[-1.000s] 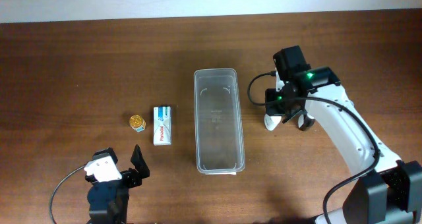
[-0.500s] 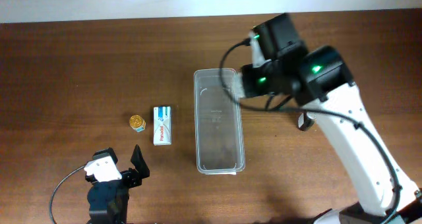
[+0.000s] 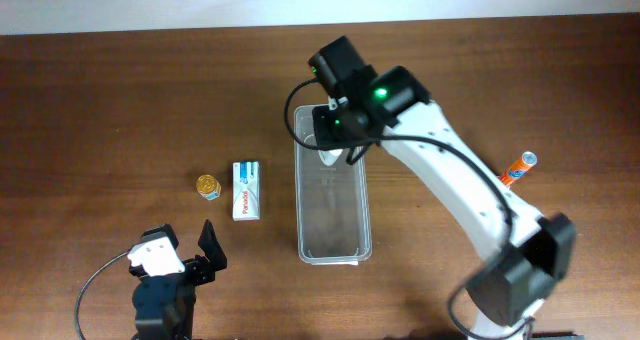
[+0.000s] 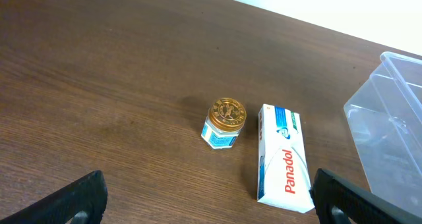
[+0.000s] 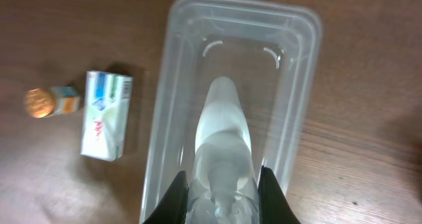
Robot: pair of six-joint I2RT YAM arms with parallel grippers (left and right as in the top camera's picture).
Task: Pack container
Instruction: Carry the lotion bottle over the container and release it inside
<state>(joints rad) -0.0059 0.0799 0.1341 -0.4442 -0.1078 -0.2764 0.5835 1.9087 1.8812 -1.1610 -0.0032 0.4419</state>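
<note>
The clear plastic container lies lengthwise at the table's middle; it also shows in the right wrist view and the left wrist view. My right gripper hangs over its far half, shut on a translucent white bottle that points along the container's inside. A white Panadol box and a small gold-lidded jar lie left of the container. My left gripper is open and empty near the front edge, short of the box and jar.
An orange tube with a white cap lies on the table to the right of the container. The right arm's white link crosses the table from the front right towards the container.
My right arm has swung left from the table right of the container to above the container, carrying the white bottle. The orange tube now shows on the right. The left arm has not moved.
</note>
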